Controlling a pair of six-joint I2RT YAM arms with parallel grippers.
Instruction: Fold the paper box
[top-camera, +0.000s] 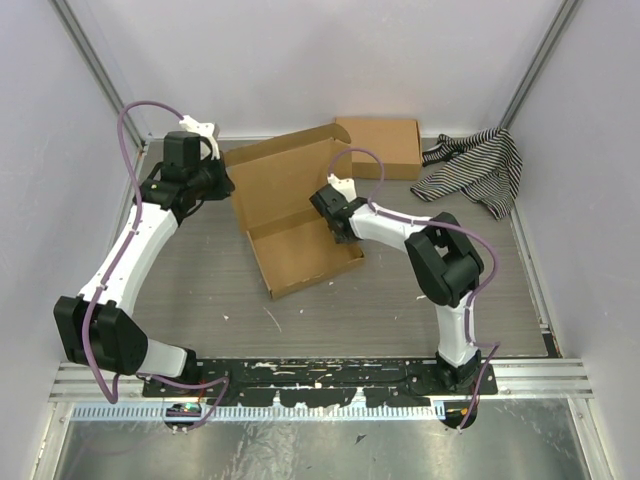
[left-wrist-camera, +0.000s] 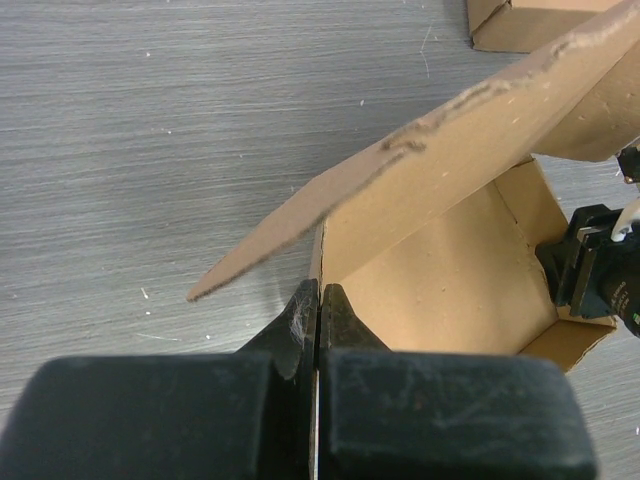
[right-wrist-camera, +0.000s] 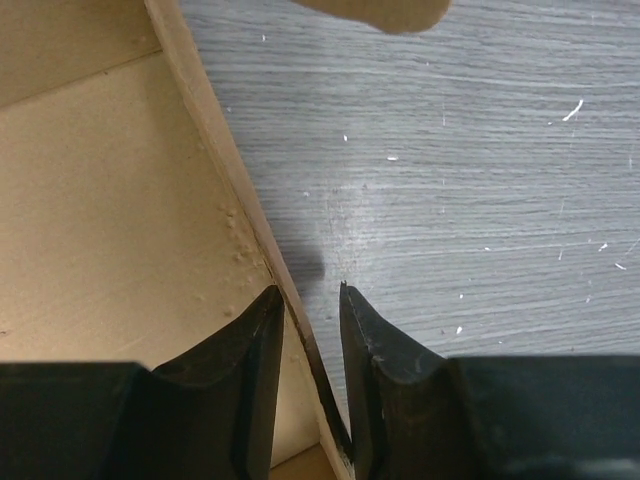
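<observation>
1. The paper box (top-camera: 305, 250) is seen mid-counter (top-camera: 200, 280), between the two arms. Its shallow tray lies flat and its lid (top-camera: 280, 175) is raised at a slant.
2. The raised lid's left edge is met by the left end effector (top-camera: 222, 186), fully closed. The lid is judged to be held up there.
3. The tray's right wall is straddled by the right end effector (top-camera: 338, 222), its jaws slightly parted. A loose guide is judged, not a clamp.
4. The lid's ragged edge overhanging the tray is shown only by the left wrist view. Closed tips sit right at the lid's left edge, and whether cardboard is pinched cannot be told.
5. Daylight between the wall and the outer fingertip (right-wrist-camera: 352, 305) is revealed only by the right wrist view.
6. The whole layout is given only from above. A second flat box (top-camera: 385, 145) and a striped cloth (top-camera: 475, 170) lie at the far edge, the flat box just behind the raised lid and the cloth well apart to the right.
</observation>
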